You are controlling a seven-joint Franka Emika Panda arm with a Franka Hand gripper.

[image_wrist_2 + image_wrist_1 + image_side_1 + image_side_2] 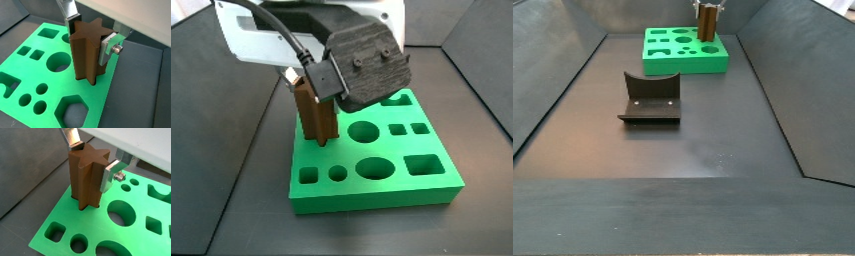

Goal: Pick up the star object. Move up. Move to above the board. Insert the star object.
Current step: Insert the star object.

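The gripper (92, 162) has its silver plates clamped on the tall, fluted brown wooden star object (87, 180), upright with its foot entering a hole at the edge of the thick bright-green board (87, 230), so it looks wise to press straight down, ridges aligned.

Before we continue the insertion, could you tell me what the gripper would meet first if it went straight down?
Probably the bright-green slab with shaped holes: the gripper, above it, is shut on the brown fluted post, whose lower end already sits at the slab's surface.
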